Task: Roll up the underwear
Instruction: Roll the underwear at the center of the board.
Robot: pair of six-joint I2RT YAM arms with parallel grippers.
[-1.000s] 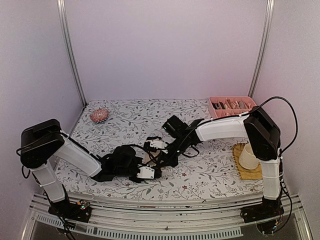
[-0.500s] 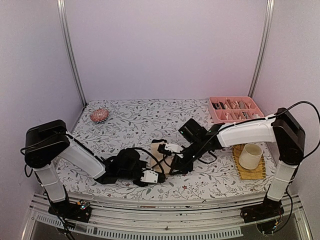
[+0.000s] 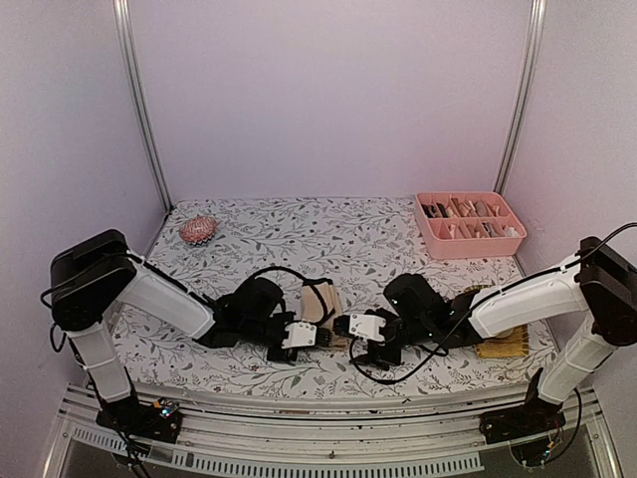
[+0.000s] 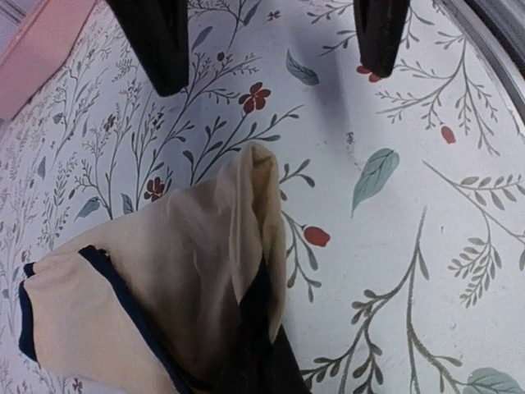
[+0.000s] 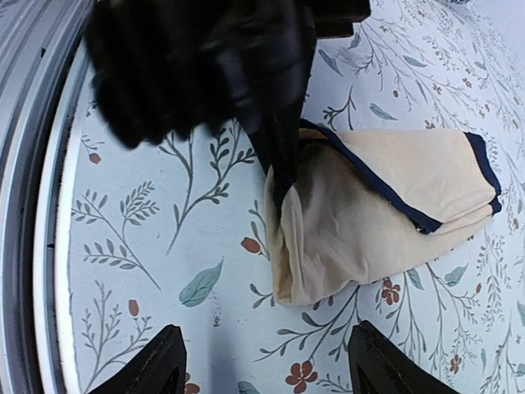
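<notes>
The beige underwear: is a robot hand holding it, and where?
Yes. The left gripper is shut on the beige underwear, pinching a folded edge of the cloth. The right gripper is open, apart from it, and holds nothing.

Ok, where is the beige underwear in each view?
Top external: beige underwear just below picture centre.
Left wrist: lower left.
Right wrist: centre right.
Shared landmark: the left gripper pinching one corner of it, at bottom centre and upper centre.
</notes>
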